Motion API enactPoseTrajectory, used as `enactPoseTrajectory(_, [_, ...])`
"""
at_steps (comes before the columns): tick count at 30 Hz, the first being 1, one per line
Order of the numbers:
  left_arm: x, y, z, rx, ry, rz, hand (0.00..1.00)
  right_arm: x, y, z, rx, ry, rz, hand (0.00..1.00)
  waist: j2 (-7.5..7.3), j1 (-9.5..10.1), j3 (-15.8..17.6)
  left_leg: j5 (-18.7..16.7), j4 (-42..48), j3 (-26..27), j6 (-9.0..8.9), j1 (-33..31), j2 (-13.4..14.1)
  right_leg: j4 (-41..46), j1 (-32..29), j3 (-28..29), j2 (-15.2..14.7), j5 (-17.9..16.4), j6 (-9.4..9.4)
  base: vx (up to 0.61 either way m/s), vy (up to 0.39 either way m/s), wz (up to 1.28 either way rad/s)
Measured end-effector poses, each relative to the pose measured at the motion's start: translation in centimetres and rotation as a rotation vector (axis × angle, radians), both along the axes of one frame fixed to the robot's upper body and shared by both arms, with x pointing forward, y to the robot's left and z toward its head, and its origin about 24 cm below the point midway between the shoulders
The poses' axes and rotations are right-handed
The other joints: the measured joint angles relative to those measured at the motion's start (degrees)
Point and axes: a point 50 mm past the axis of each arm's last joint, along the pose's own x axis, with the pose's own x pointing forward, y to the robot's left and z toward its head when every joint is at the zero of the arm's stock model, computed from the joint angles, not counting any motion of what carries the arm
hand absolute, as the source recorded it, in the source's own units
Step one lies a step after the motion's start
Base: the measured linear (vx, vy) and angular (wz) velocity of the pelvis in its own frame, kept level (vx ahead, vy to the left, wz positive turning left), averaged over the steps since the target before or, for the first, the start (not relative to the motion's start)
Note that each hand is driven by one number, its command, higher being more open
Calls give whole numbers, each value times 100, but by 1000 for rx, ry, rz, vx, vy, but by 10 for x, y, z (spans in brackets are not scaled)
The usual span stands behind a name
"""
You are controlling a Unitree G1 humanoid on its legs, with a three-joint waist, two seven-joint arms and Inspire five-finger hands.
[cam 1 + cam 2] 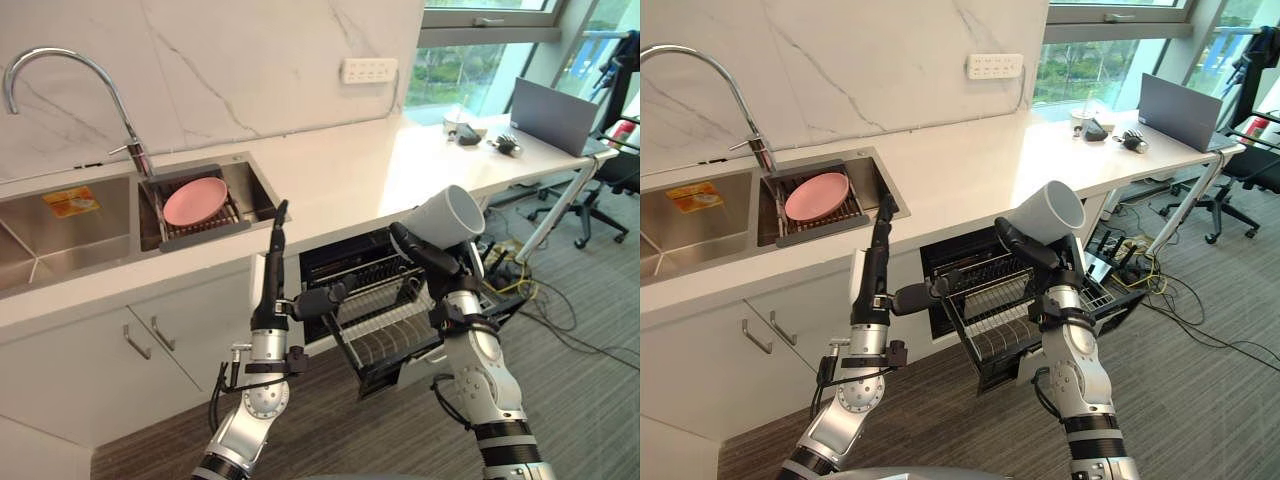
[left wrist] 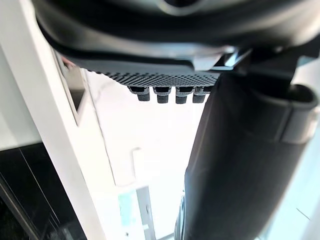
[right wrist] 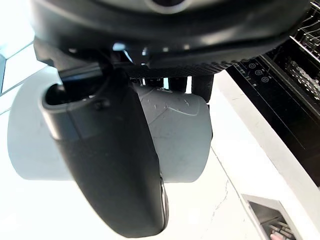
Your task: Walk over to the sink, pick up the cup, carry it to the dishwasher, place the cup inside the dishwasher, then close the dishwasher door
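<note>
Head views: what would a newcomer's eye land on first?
The white cup, gripped in the right hand and raised over the pulled-out dishwasher rack. Next, the pink plate in the sink at the left, and the left hand standing open before the counter edge.

L arm (image 1: 248,410) stands near-vertical just left of the open dishwasher (image 1: 350,262). The left hand (image 1: 270,290) is upright w/ fingers straight and thumb stuck out toward the dishwasher. R arm (image 1: 487,375) is bent upward in front of the dishwasher's right side. The right hand (image 1: 425,252) is above it, fingers & thumb wrapped round the tilted cup (image 1: 452,214).
</note>
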Motion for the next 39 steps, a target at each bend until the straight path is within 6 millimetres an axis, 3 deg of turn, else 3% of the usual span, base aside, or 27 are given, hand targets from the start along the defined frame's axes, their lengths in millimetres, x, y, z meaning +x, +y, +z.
enactPoseTrajectory(4, [-2,17,-9,-60,74,93,100,9,-4,-3,-116,34,-9,0,-11,17,7,16,6,-123,5,-45,1,-33,54,-121,-7,-1,0,-16,-15,18])
enactPoseTrajectory(8, [-7,41,-36,-134,299,137,100,35,-31,-8,-459,191,-49,0,-125,187,196,56,183,-424,-1,-447,36,-59,-51,-413,-2,16,-24,-55,-34,37])
enactPoseTrajectory(11, [-12,53,-58,-146,463,120,100,65,-60,18,-575,229,-102,0,-98,388,629,57,537,-642,-2,-1053,78,-70,-378,-627,37,132,-92,-114,-30,44])
enactPoseTrajectory(15, [-46,65,-98,-129,706,93,100,80,-92,48,-653,250,-175,0,51,614,1183,79,773,-990,-4,-1484,63,-136,-459,-986,74,173,-102,-34,-18,44])
enactPoseTrajectory(19, [-58,66,-110,-143,776,77,100,82,-118,74,-717,244,-250,0,186,617,1548,102,938,-1153,22,-1840,29,-135,-642,-1133,64,233,-107,-71,23,21])
enactPoseTrajectory(21, [-52,58,-109,-143,753,39,100,87,-135,92,-743,282,-305,0,392,644,1811,192,919,-1233,25,-2020,3,-134,-779,-1216,52,308,-128,-117,42,18])
enactPoseTrajectory(24, [-49,55,-105,-144,714,26,100,91,-142,99,-732,326,-320,0,592,759,2081,426,674,-1276,42,-2091,4,-129,-939,-1259,60,358,-158,-89,28,11])
enactPoseTrajectory(27, [-50,56,-104,-146,703,34,100,92,-140,91,-746,384,-279,0,676,838,2232,516,584,-1337,35,-2129,3,-130,-984,-1294,74,366,-163,-3,10,11])
enactPoseTrajectory(35, [-50,54,-103,-158,688,25,100,93,-136,87,-741,403,-224,0,705,931,2288,530,559,-1332,44,-2216,-23,-98,-1097,-1288,43,362,-163,11,18,1])
enactPoseTrajectory(39, [-50,49,-104,-153,692,6,100,92,-135,70,-721,467,-185,0,718,932,2314,630,411,-1284,53,-2212,-18,46,-1240,-1239,5,326,-181,-23,29,-4])
